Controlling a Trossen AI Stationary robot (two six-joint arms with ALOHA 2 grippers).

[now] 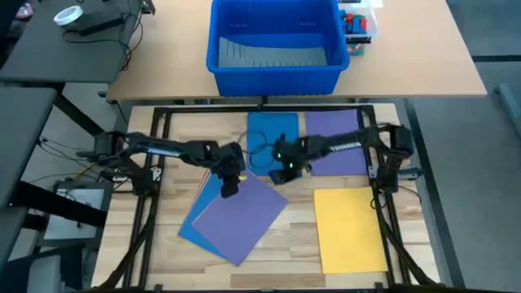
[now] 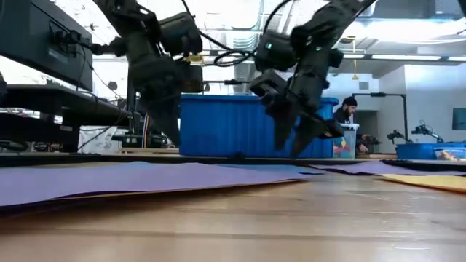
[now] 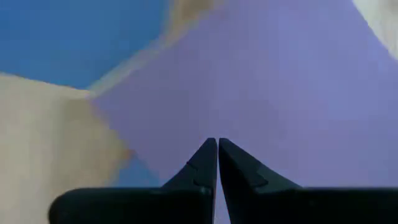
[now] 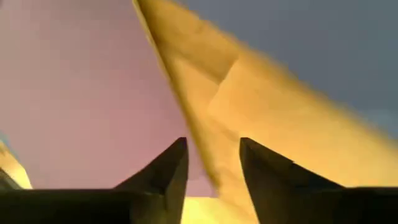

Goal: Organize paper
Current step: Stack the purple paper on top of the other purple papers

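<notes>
Several sheets of paper lie flat on the wooden table. A blue sheet (image 1: 262, 132) and a purple sheet (image 1: 338, 142) lie at the far middle. A yellow sheet (image 1: 348, 229) lies near right. A tilted purple sheet (image 1: 242, 216) covers most of another blue sheet (image 1: 193, 226) near left. My left gripper (image 1: 230, 188) is shut and hovers over the tilted purple sheet's far corner (image 3: 280, 93). My right gripper (image 1: 281, 173) is open, raised above bare wood between the sheets (image 4: 213, 146). In the low view both grippers (image 2: 172, 138) (image 2: 295, 142) hang clear of the table.
A big blue plastic bin (image 1: 275, 45) stands on a second table beyond the far edge, with a small box of coloured items (image 1: 356, 24) beside it. The black table frame (image 1: 155, 130) borders the work area. Bare wood (image 1: 285, 260) shows between the near sheets.
</notes>
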